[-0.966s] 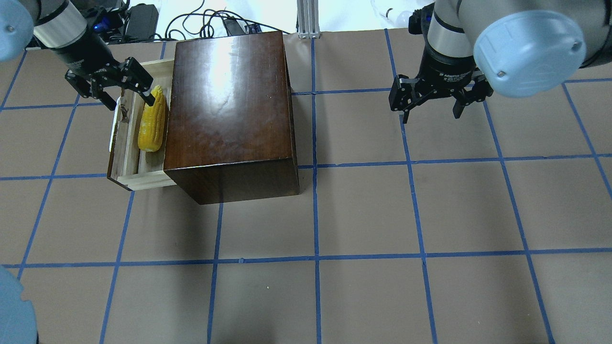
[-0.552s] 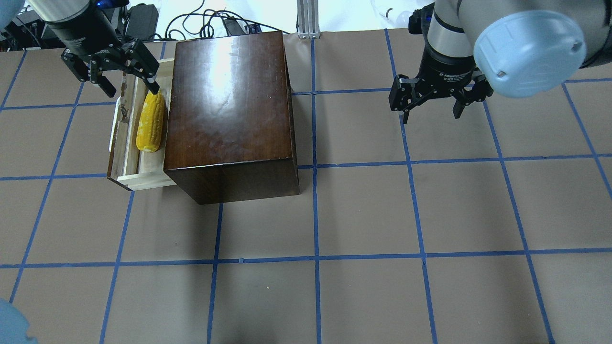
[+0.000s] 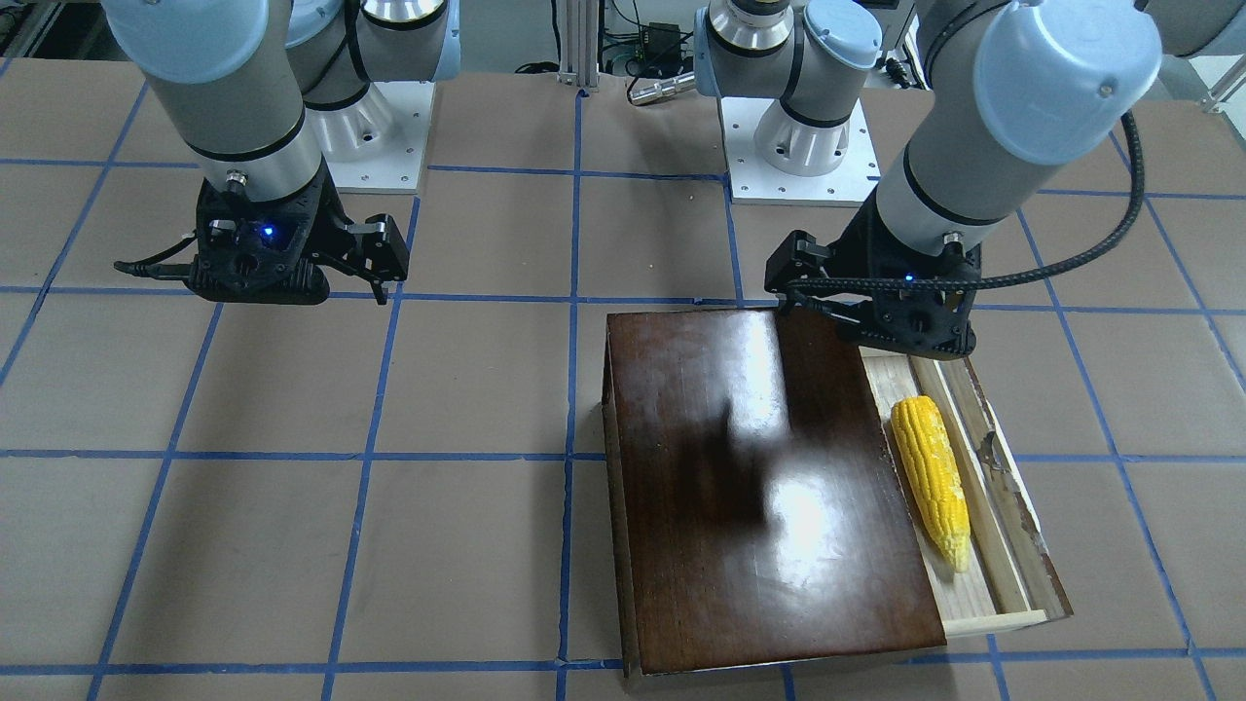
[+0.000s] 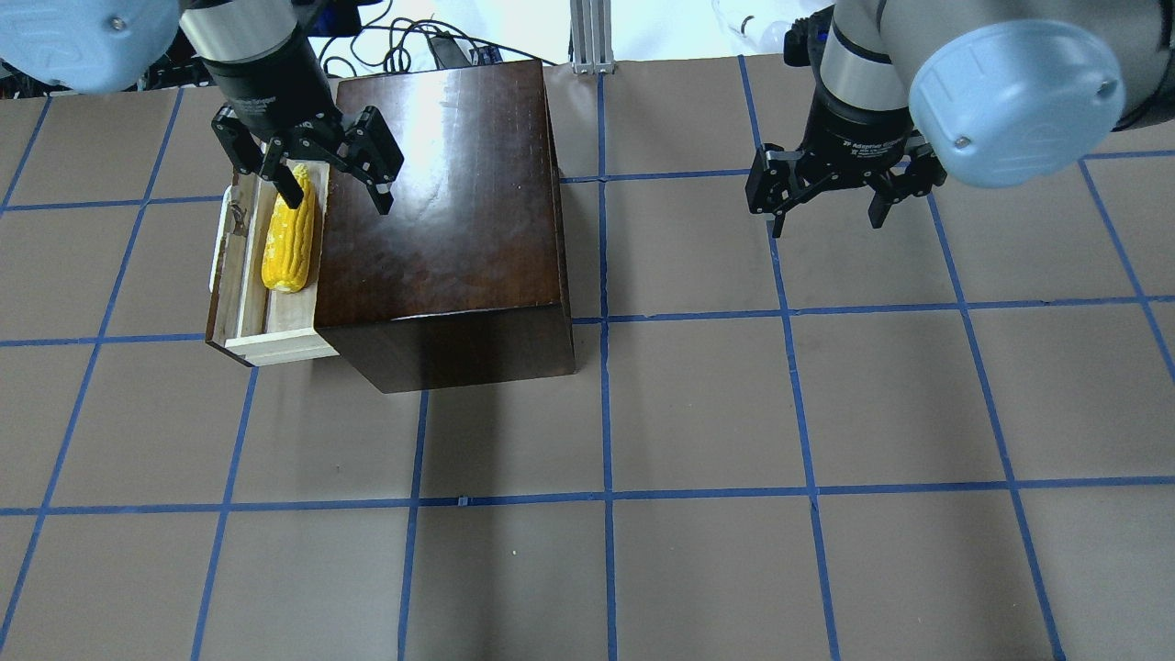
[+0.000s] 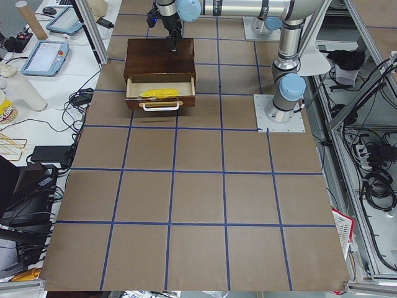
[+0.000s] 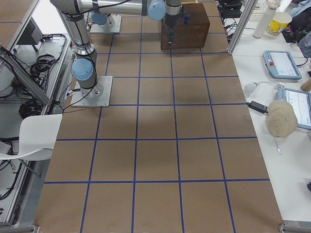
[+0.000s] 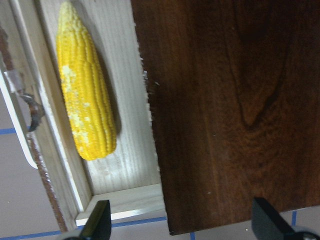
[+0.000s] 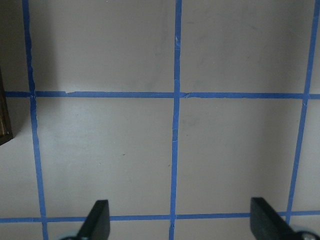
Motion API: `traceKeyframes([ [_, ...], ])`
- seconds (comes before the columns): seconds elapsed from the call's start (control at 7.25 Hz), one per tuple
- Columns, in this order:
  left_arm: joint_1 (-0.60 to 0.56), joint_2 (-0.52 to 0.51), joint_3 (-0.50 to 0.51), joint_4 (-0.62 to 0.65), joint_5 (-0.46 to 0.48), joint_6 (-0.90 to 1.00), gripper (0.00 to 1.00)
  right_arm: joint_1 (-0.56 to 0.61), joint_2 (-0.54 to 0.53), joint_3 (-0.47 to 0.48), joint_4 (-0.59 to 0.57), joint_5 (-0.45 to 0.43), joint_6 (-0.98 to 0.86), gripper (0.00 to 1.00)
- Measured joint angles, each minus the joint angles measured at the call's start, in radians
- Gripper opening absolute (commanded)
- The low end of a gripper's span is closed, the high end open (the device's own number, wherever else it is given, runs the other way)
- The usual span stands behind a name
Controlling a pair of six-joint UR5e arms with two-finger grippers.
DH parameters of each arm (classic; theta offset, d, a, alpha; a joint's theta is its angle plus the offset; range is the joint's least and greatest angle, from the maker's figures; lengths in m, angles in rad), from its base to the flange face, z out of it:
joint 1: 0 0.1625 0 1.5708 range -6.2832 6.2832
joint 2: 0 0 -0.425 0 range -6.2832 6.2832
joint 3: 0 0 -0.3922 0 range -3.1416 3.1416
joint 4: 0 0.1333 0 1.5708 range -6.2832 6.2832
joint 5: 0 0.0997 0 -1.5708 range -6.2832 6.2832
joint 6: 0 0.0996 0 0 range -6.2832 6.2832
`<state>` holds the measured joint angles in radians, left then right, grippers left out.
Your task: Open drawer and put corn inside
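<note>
Corn (image 4: 290, 240) lies in the open drawer (image 4: 275, 345) on a brown, blue-taped table (image 4: 698, 404).

White print noted on black collar above right hand (image 4: 826, 218), overhead view: "2F Adaptive" read, rest of line and smaller line beneath too small to be made out. Like white print seen on collar above left hand (image 4: 338, 202), blurred, not legible. Yellow-labelled container (image 5: 5, 110) at bench edge, left side view: lettering seen, not readable. Yellow patterned cup (image 6: 279, 22), right side view: print too small to be read.
</note>
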<state>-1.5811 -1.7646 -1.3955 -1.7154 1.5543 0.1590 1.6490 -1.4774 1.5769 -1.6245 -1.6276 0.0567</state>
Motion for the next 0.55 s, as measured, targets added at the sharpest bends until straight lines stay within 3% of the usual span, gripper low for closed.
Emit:
traceKeyframes([
  [0.55,0.012,0.068,-0.071,0.005,0.001,-0.006,1.00,0.000,0.000,0.000,0.000,-0.001,0.000,1.00],
])
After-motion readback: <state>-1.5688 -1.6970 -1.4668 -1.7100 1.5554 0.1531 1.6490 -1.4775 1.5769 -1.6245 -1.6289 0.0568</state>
